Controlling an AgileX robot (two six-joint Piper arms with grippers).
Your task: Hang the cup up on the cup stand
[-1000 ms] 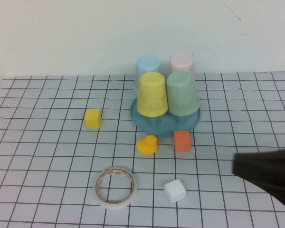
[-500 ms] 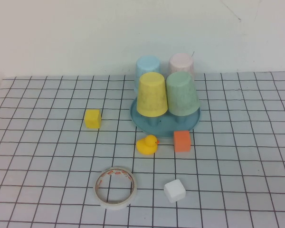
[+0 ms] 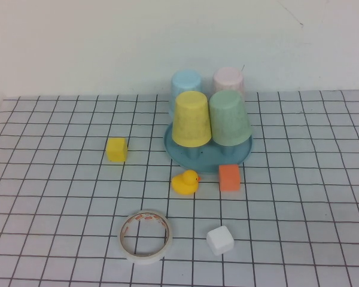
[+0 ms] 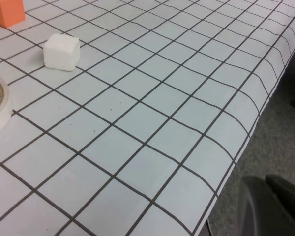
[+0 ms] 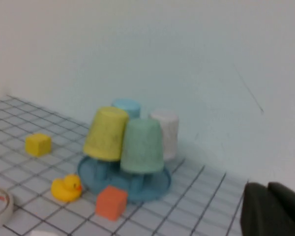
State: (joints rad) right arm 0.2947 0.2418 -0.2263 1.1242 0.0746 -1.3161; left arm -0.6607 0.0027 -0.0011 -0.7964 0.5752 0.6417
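- Right gripper [image 5: 273, 209], pulled back well off the stand, jaws pressed together, empty.
- Left gripper [image 4: 273, 204], shut, by the table's edge.
- Cup [image 3: 230, 118] sits inverted on the stand [image 3: 207, 156], beside the yellow cup [image 3: 191, 118].
- Likely light, stiff, smooth plastic; best gripped across its tapered wall.

Even, bright, diffuse light.
Soft shadows under the cups; right wrist view blurred, high view sharp.
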